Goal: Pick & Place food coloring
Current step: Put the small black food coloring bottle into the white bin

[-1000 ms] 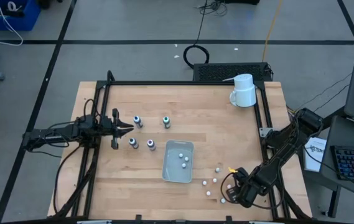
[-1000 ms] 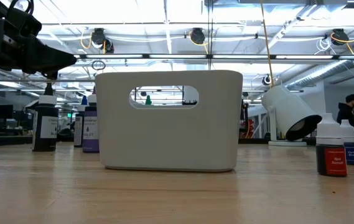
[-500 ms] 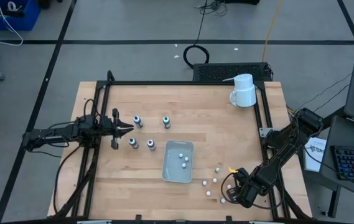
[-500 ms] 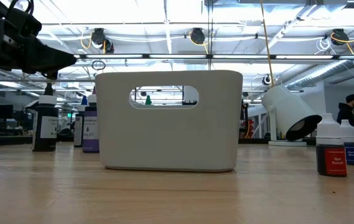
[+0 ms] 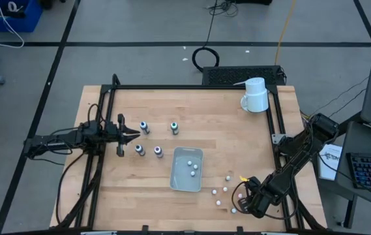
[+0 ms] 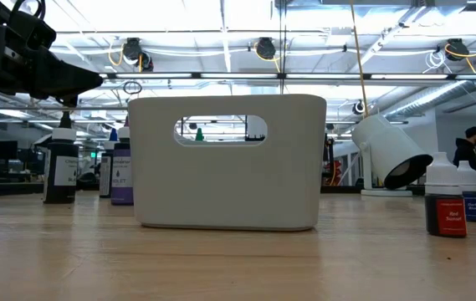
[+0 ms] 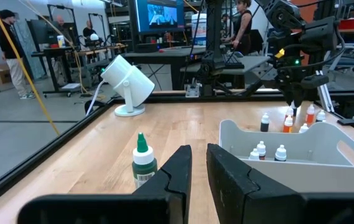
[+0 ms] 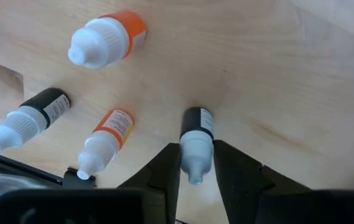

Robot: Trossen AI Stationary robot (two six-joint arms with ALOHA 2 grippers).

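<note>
High view: we see the right gripper [image 5: 240,205] low at the table's [image 5: 237,140] front right corner, hard by the black rail [image 5: 278,127] that frames the wood. Its arm leans in over that rail. The left gripper [image 5: 133,135] waits just inside the left rail, its fingers slightly apart and empty. Bare wood lies open between the lamp [image 5: 255,95] at the far right corner and the bin [image 5: 172,175] near the middle, and again along the front left. Four dark-capped bottles [image 5: 144,126] stand in a loose square between the left gripper and the bin, each apart from the others. Three white-capped ones [image 5: 192,173] lie inside the bin, and more are scattered on the wood between the bin and the right gripper. In the right wrist view the fingers [image 8: 164,168] press on both sides of the white cap of a black-labelled bottle [image 8: 196,124], which stands upright on the wood. Three neighbours [image 8: 108,140] stand near it: two orange-labelled, one black, all pale-bodied with white pointed caps. In the low view the bin's pale wall, with its handle slot, blocks the middle of the table, and the lamp stands tilted beyond it.
</note>
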